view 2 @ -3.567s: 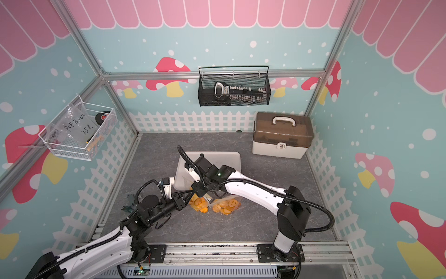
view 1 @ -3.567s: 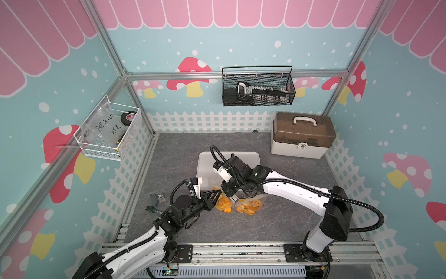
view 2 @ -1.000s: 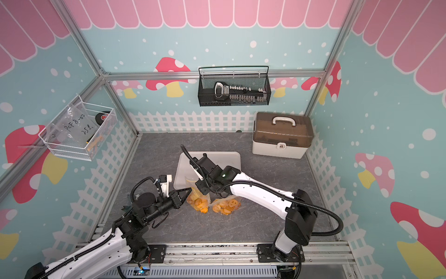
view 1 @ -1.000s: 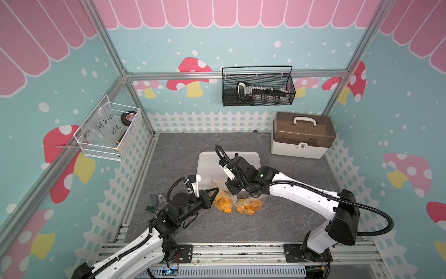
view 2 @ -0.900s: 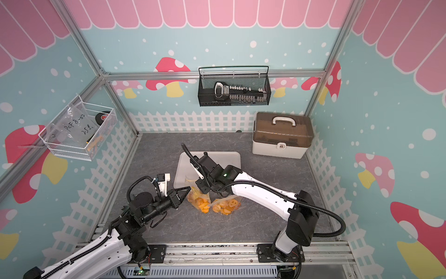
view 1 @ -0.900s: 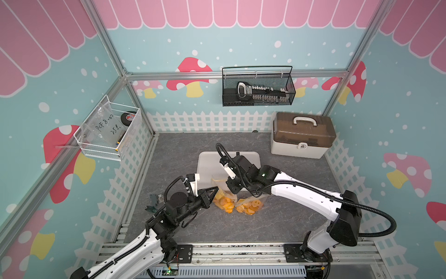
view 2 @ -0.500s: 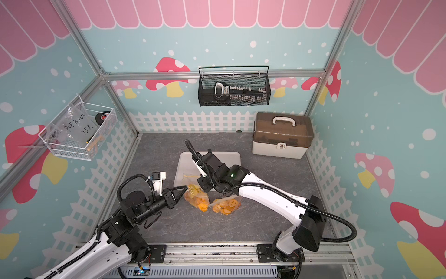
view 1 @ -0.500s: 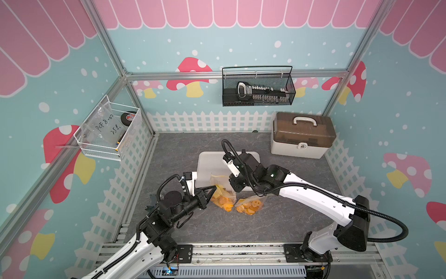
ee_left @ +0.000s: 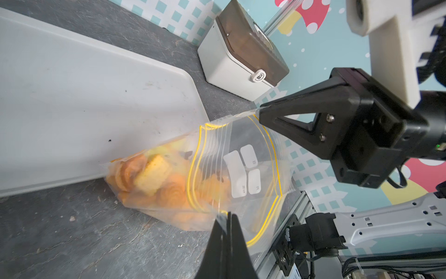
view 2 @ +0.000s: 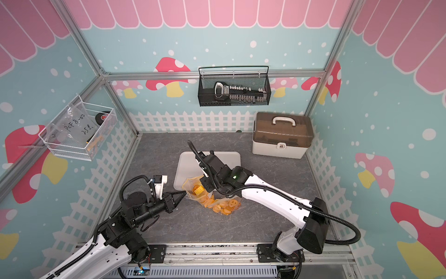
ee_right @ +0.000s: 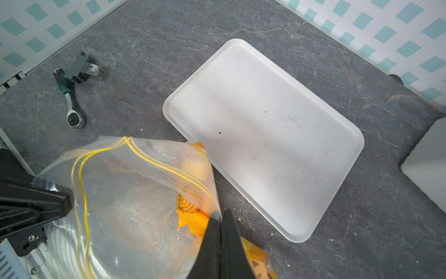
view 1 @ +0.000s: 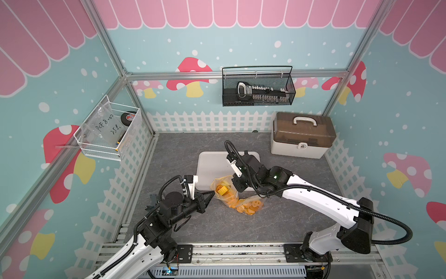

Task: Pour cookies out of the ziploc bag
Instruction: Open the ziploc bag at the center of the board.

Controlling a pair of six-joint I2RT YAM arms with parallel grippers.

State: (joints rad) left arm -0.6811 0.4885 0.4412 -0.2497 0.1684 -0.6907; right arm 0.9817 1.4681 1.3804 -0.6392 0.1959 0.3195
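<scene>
In both top views the bag (view 1: 229,193) was seen held up off the table (view 1: 277,222), by the near rim of the tray (view 1: 210,164). Its mouth was stretched between the left gripper (view 1: 212,193) and the right gripper (view 1: 235,183). The cookies (view 1: 247,207) were heaped inside it, and none were seen on the tray. Two bags, one tray, two grippers, one box (view 1: 301,135) and two wall baskets (view 1: 258,89) were counted. The cookies overlapped too much to be counted one by one. In the left wrist view the left gripper's jaws were seen pressed together on a thin strip of film at the mouth, and the right gripper's on the opposite lip. A slip was judged likely while the load was held up by such narrow pinches, and the heap would then be dropped. One square yellow cookie was told apart among the orange rounds and swirls. In the right wrist view the open mouth was seen turned away from the tray, with one corner of the bag at the rim. If the bag were tipped before being carried over the tray, cookies could be spilled onto the table. A slack fold could also trap some inside. One ratchet (ee_right: 70,101) was counted beside the tray, well apart from the bag, and a fish-shaped cookie was made out.
</scene>
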